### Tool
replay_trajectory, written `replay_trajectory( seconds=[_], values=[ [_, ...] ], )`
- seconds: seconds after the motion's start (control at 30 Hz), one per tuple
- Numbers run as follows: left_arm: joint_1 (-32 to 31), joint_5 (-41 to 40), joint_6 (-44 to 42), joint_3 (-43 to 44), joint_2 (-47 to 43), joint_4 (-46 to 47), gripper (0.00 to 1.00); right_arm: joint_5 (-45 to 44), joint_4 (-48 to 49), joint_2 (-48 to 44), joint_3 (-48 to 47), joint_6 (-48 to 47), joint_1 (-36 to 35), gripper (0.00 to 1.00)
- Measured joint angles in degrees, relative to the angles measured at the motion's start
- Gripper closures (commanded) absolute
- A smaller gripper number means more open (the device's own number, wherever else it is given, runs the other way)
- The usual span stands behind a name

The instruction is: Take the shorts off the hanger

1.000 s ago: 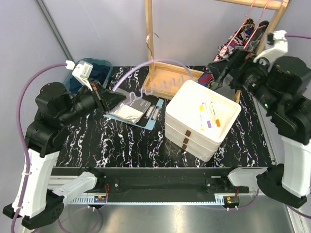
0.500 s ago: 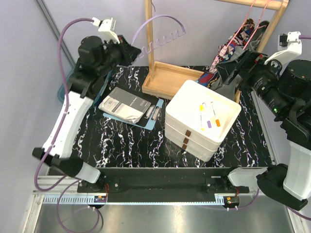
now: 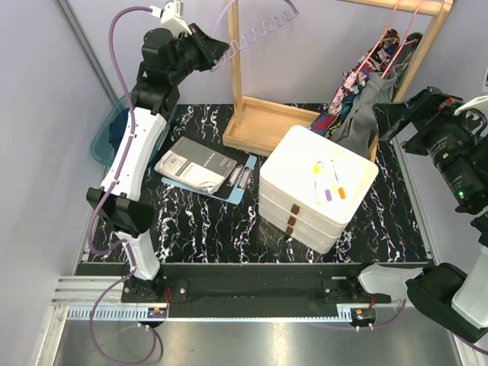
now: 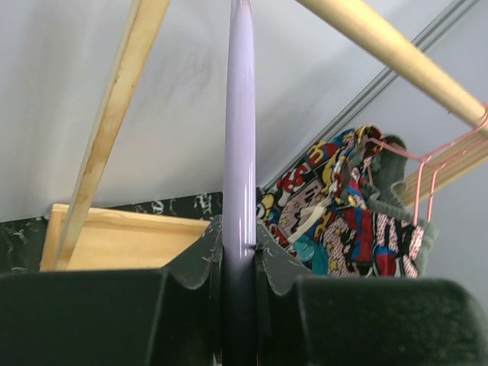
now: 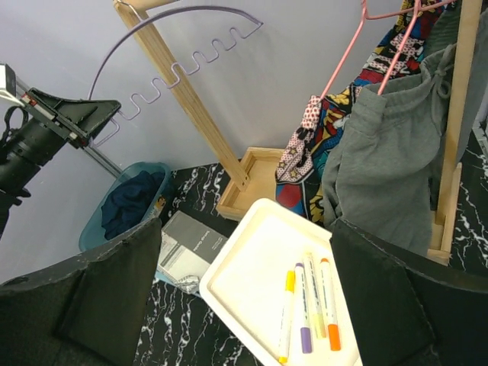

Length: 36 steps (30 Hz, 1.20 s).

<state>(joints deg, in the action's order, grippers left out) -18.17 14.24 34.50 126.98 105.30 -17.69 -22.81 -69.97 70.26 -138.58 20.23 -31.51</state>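
Two shorts hang from pink hangers (image 3: 396,30) on the wooden rack's top bar: graffiti-print shorts (image 3: 351,88) (image 5: 328,130) (image 4: 335,221) and grey shorts (image 3: 366,114) (image 5: 381,152). Dark navy shorts (image 5: 130,202) lie in the teal bin (image 3: 104,141) at the back left. My left gripper (image 3: 216,47) (image 4: 239,244) is raised high beside the rack's left post, shut on a bare lilac hanger (image 3: 263,30) (image 4: 239,152). To the right of the hanging shorts, my right gripper (image 3: 404,114) (image 5: 245,229) stands open and empty, apart from them.
The rack (image 3: 234,69) stands on a wooden base tray (image 3: 263,122) at the back. A stack of white trays (image 3: 282,152) holding several markers (image 3: 328,183) fills the middle right. A grey booklet on a blue clipboard (image 3: 202,168) lies to its left.
My left arm has moved farther back, toward the rack, carrying the lilac hanger. My right arm has drawn back to the right, away from the hanging shorts.
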Motion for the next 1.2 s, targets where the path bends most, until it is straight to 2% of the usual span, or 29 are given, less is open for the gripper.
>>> replay_trajectory(
  seconds=[0.2, 0.43, 0.47, 0.53, 0.6, 0.63, 0.73, 0.8, 0.93, 1.2],
  values=[
    [0.85, 2.32, 3.65, 1.4, 2.36, 0.74, 1.0, -1.79, 0.09, 0.42, -0.15, -1.7, 0.0, 0.0],
    [0.79, 3.34, 2.69, -3.08, 1.6, 1.36, 1.0, -1.49, 0.31, 2.95, -0.13, -2.47, 0.0, 0.0],
    [0.79, 3.34, 2.25, -3.3, 1.42, 1.36, 0.98, -1.4, 0.31, 3.19, -0.13, -2.47, 0.0, 0.0],
    [0.81, 3.34, 1.51, -3.37, 0.96, 0.79, 0.74, -0.92, 0.31, 3.76, -0.02, -2.45, 0.0, 0.0],
    [0.9, 3.32, 1.09, -3.37, 0.5, -0.26, 0.59, -0.15, 0.28, 4.26, 0.09, -2.45, 0.0, 0.0],
    [0.96, 3.3, 0.92, -3.37, 0.37, -0.72, 0.3, -0.02, 0.28, 4.57, 0.09, -2.43, 0.0, 0.0],
    [0.7, 2.69, -0.24, -3.37, 0.15, -2.05, 0.12, -0.02, 0.07, 5.2, -0.04, -2.27, 0.0, 0.0],
    [0.22, 1.53, -1.75, -3.39, -0.09, -2.45, 0.08, -0.07, -1.05, 6.05, -1.33, -1.99, 0.0, 0.0],
    [-2.82, -2.34, -4.94, -5.14, -2.23, -2.89, 0.07, -0.09, -3.45, 7.37, -2.95, -1.2, 0.0, 0.0],
    [-8.31, -9.9, -8.61, -13.4, -12.41, -2.08, 0.07, 0.13, -6.49, 11.56, -3.26, 2.23, 0.0, 0.0]
  ],
)
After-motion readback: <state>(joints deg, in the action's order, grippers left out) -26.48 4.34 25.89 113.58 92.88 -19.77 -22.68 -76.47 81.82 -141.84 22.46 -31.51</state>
